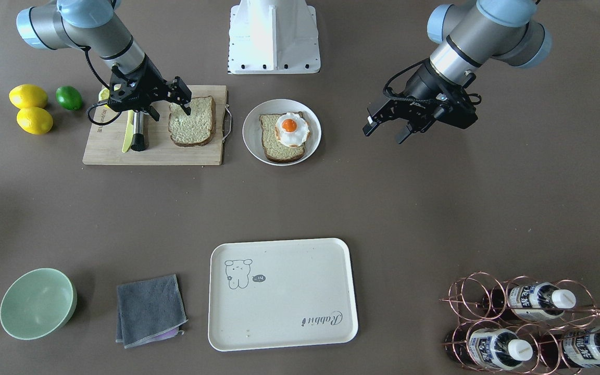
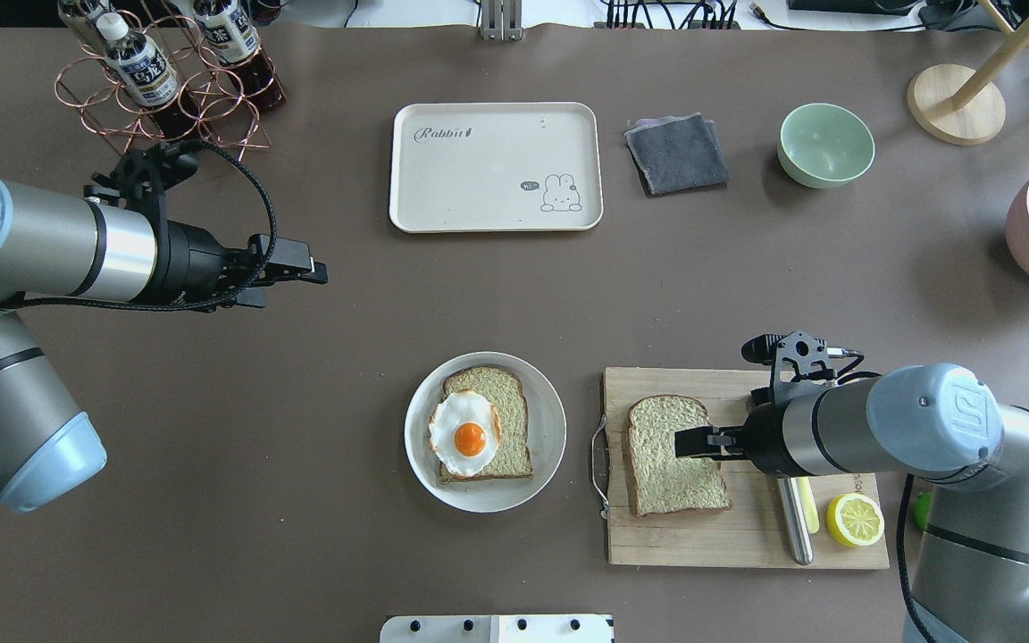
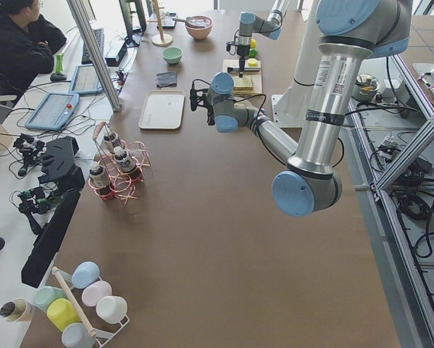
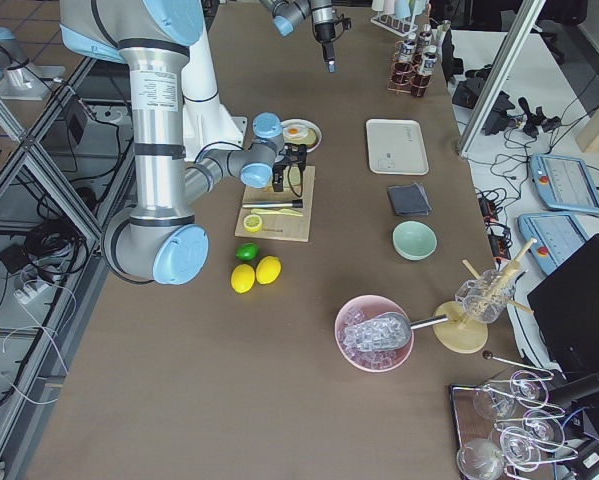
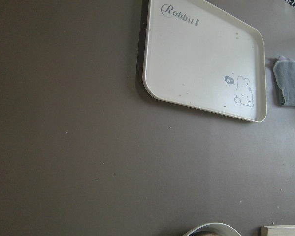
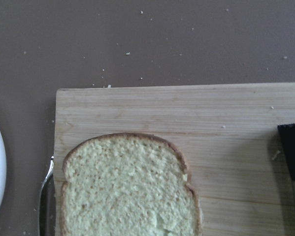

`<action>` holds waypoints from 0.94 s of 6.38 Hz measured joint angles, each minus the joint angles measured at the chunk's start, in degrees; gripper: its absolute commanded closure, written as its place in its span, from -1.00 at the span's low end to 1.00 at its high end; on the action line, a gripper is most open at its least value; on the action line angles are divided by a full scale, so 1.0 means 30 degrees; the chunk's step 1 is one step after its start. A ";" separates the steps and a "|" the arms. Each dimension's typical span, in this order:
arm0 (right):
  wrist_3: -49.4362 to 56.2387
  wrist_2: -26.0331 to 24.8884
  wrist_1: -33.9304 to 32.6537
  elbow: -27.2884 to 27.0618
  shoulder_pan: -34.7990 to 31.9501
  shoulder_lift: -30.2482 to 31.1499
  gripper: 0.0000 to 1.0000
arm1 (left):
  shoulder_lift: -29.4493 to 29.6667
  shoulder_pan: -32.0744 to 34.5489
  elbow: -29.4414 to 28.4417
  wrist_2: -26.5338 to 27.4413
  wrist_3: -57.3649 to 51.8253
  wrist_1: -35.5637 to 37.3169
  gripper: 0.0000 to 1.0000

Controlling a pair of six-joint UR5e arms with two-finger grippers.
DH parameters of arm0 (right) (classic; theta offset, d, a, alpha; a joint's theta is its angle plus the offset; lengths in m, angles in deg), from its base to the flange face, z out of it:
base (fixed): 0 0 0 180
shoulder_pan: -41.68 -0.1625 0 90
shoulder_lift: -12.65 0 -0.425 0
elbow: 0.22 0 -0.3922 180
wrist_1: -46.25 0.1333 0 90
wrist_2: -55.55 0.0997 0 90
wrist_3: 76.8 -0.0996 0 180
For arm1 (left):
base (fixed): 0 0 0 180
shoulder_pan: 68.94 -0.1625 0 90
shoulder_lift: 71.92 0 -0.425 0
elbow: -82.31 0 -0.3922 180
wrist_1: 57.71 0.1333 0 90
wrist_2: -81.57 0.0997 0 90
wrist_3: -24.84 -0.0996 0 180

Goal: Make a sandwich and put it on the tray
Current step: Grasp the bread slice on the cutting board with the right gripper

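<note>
One bread slice (image 1: 191, 121) lies on the wooden cutting board (image 1: 112, 151); it also shows in the overhead view (image 2: 675, 455) and the right wrist view (image 6: 127, 189). My right gripper (image 1: 170, 108) is open, just above that slice's inner edge (image 2: 682, 440). The second slice (image 1: 279, 150) lies on a round white plate (image 1: 252, 130) with the fried egg (image 1: 291, 128) on top. The cream tray (image 1: 289, 307) sits empty across the table and shows in the left wrist view (image 5: 201, 64). My left gripper (image 1: 384, 130) is open and empty, raised over bare table.
A knife (image 2: 796, 527) and a half lemon (image 2: 854, 520) lie on the board beside the right arm. Two lemons (image 1: 29, 96) and a lime (image 1: 69, 97) sit beyond it. A green bowl (image 1: 38, 303), grey cloth (image 1: 149, 310) and bottle rack (image 1: 534, 325) flank the tray.
</note>
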 measured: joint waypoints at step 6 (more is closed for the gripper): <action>0.0000 -0.0519 0.0088 0.0183 0.0347 -0.0211 1.00 | -0.0004 -0.0004 -0.0030 0.0009 -0.0029 0.0018 -0.96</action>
